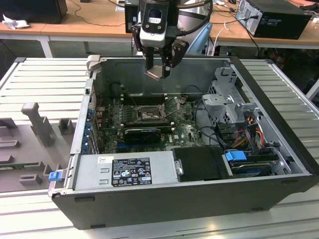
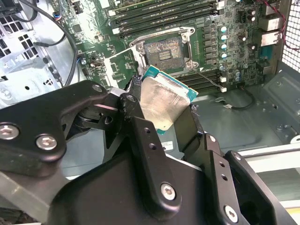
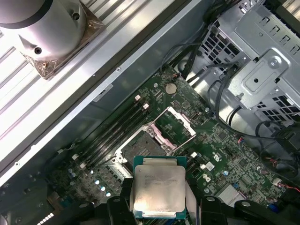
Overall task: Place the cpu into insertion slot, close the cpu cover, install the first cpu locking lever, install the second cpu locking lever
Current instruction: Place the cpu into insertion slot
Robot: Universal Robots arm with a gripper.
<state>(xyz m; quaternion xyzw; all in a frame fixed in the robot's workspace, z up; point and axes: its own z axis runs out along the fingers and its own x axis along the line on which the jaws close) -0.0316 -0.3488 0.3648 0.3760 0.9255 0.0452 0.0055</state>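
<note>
Grips the cpu (image 3: 158, 186) by its edges in the pincer (image 1: 159, 72) — silvery face showing in both wrist views. Hovers over the open computer case (image 1: 189, 199), well above the insertion slot (image 3: 140, 144) on the green motherboard (image 3: 225, 140) — slot bare, cpu cover (image 3: 174, 123) swung open beside it.

Reaches straight down from above, wrist (image 1: 155, 25) upright over the black gripper (image 1: 158, 71). Clamps the cpu (image 3: 158, 187) between two fingers (image 2: 140, 136), one pressed against each opposite edge, with the chip spanning the gap at the fingertips. Hangs in mid-air, with the tool tip pointing downward.
</note>
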